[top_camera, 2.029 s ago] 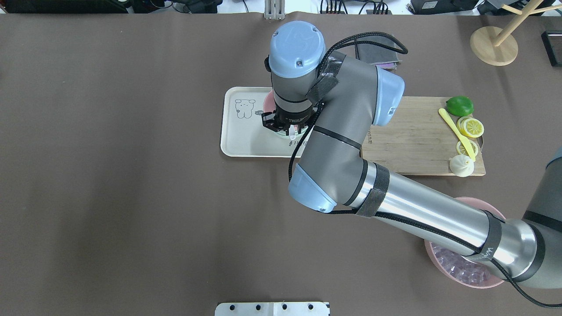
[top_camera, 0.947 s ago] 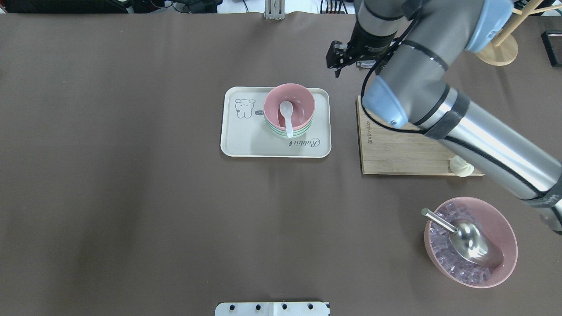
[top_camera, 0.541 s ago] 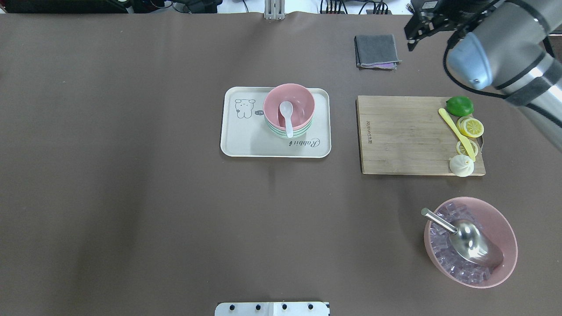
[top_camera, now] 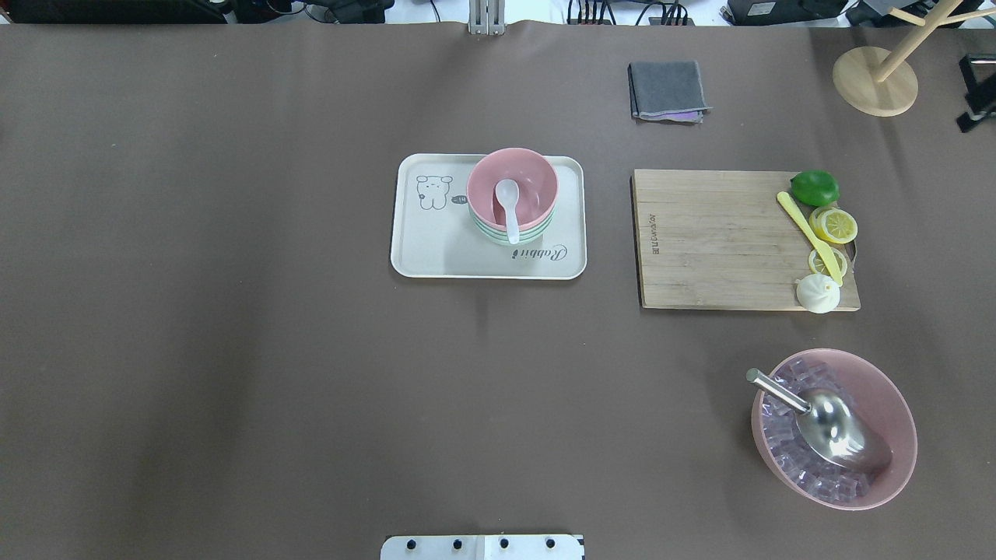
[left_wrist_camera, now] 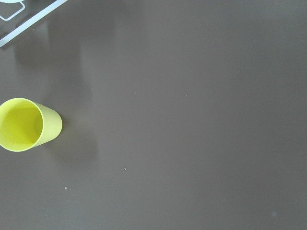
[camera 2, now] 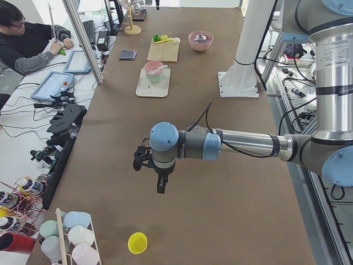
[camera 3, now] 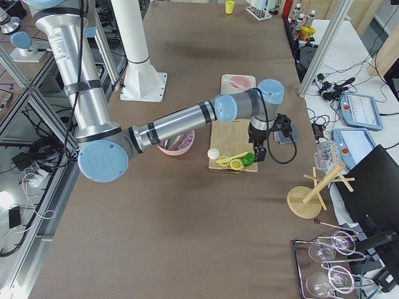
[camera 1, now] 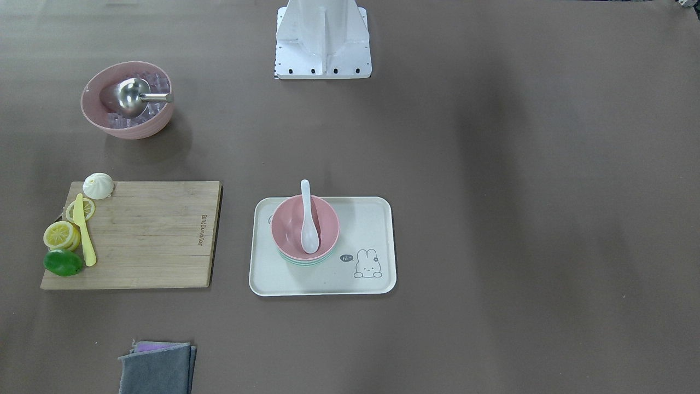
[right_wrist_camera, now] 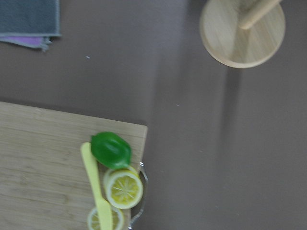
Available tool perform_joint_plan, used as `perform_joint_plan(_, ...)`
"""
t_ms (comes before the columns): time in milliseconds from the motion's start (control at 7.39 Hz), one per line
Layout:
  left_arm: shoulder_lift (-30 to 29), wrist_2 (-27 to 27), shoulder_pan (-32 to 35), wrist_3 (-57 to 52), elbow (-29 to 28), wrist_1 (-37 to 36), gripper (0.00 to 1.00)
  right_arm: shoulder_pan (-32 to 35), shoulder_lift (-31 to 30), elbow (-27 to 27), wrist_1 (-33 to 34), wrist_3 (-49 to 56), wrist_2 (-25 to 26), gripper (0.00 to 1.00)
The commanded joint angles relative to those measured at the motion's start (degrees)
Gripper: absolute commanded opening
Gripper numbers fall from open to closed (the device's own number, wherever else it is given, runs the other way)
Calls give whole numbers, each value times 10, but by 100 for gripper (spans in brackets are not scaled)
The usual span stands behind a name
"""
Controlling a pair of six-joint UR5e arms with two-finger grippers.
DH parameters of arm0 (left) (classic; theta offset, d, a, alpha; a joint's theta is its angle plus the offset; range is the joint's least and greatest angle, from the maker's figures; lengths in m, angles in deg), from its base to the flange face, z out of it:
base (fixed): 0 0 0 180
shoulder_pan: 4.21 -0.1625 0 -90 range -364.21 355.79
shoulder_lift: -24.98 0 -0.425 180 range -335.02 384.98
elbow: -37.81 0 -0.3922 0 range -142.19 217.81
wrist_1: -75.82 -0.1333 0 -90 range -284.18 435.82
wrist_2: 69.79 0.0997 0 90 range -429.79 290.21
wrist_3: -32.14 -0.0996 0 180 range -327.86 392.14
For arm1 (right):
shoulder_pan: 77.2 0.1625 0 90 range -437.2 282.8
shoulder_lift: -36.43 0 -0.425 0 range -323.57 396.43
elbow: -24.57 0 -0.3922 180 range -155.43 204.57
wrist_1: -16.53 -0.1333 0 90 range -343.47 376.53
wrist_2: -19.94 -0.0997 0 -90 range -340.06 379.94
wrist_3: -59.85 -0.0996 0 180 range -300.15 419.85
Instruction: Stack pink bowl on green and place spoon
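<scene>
While I can't tell if the left tool (camera 2: 160, 186) or right tool (camera 3: 257, 154) is spread or pressed together, both hang above the tabletop (top_camera: 233, 350). On the tray (top_camera: 436, 250), the pink bowl (top_camera: 537, 187) sits in the green bowl (camera 1: 301, 262), spoon (top_camera: 509, 210) inside.

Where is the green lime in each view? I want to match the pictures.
Front-facing: lower left, lime at the cutting board's corner.
Overhead: upper right, at the board's far right corner.
Exterior left: tiny green spot, top centre, board's far end.
Exterior right: centre, at the board's near edge.
Left wrist: not in it.
Right wrist: lower left of centre, at the board's corner.
Shared landmark: the cutting board.
</scene>
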Motion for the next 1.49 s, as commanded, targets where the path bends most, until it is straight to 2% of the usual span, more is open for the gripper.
perform_joint_plan(0, 2, -11, 1, 0, 2, 2, 99, 67, -97, 8, -2, 67, -1, 100)
perform_joint_plan(271, 38, -11, 15, -2, 46, 9, 99, 89, -189, 15, -67, 94, -1, 100)
perform_joint_plan(406, 56, -10, 18, 0, 50, 42, 99, 98, -206, 23, -72, 88, -8, 100)
perform_joint_plan(1353, 57, -11, 19, -9, 40, 52, 99, 101, -213, 26, -72, 84, -7, 100)
